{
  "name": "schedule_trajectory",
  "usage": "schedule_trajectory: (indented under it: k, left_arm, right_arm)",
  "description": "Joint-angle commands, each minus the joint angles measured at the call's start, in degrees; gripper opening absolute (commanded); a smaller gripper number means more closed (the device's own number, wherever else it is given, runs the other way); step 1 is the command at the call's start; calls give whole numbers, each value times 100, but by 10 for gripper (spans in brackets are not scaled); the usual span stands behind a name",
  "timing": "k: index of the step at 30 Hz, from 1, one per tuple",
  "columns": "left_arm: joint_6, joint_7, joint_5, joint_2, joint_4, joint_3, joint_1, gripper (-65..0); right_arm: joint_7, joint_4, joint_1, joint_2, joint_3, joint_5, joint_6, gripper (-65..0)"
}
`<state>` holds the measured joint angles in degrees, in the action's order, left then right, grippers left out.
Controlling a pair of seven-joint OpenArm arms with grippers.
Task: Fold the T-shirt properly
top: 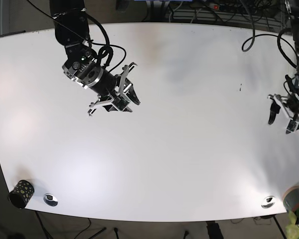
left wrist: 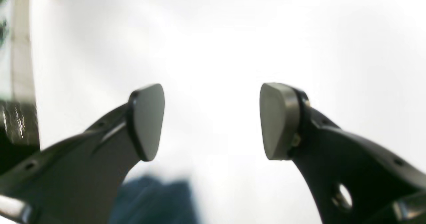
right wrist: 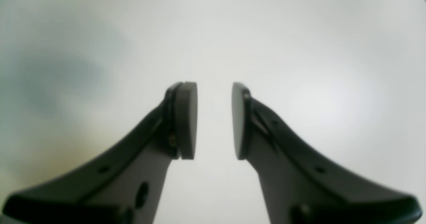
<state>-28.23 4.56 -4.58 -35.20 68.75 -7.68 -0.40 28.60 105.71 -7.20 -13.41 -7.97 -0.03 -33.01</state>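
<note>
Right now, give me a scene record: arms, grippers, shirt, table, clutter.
left gripper: open, wide gap between pads, holding nothing; in base view at the table's right edge
right gripper: open, narrower gap, holding nothing; in base view above the upper-left table
T-shirt: not visible on the table in base view; a blurred dark blue patch shows low in the left wrist view, identity unclear
table: white
clutter: dark dotted cup at front-left corner

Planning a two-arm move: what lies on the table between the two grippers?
Nothing: in the base view, only bare white table separates the right gripper from the left gripper. No shirt shows there.
</note>
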Motion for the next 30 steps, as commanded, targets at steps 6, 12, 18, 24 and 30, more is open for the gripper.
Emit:
schedule_trajectory:
  k: [6, 12, 18, 24, 30]
  left_arm:
    - [999, -1418, -4, 975, 452, -54, 238, -236]
    - [1403, -2016, 638, 1907, 769, -80, 757, -236]
    - [1509, -1999, 761, 2399, 1551, -62, 1548, -236]
    - [1491, -1339, 770, 2865, 2580, -62, 2322, -239]
    - [1482, -829, 770, 3296, 3415, -62, 3201, -240]
  right_arm:
    - [-2275, -712, -190, 572, 1258, -907, 97, -485]
    - [-3339, -1222, -409, 616, 1970, -907, 343, -485]
    - [-3471, -1222, -831, 537, 2304, -625, 378, -485]
    - [-3436, -1204, -1438, 185, 2542, 412, 396, -484]
    - [-3436, -967, -2212, -158, 2551, 1010, 405, -484]
